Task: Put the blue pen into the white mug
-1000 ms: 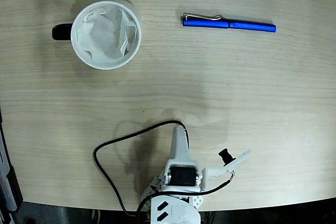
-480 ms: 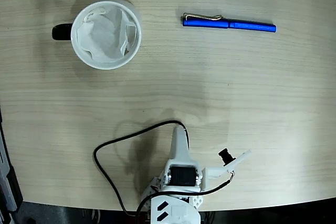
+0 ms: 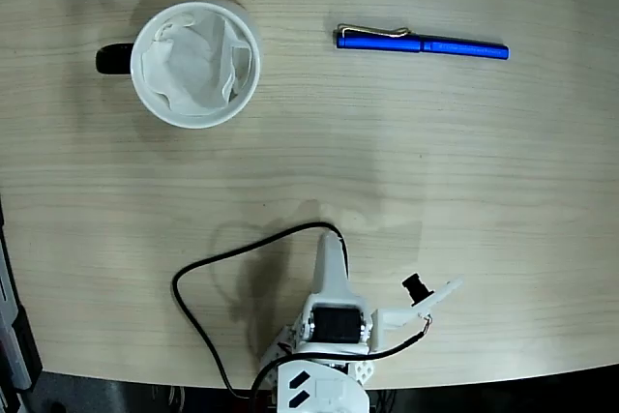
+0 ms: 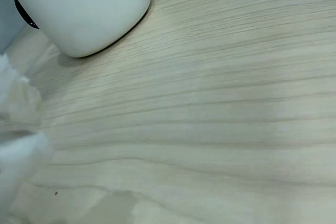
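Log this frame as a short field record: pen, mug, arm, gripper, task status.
pen: slim glossy blue pen with silver clip, lying flat on the pale wooden table, right of the mug in the fixed view
mug: round white mug, black handle, crumpled paper inside, upright
arm: white arm at the near table edge, far from both
gripper: shut, empty
task status: pen not in mug

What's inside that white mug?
The mug holds crumpled white paper lining its inside. Whatever lies beneath the paper is covered. The pen lies outside, on the table.
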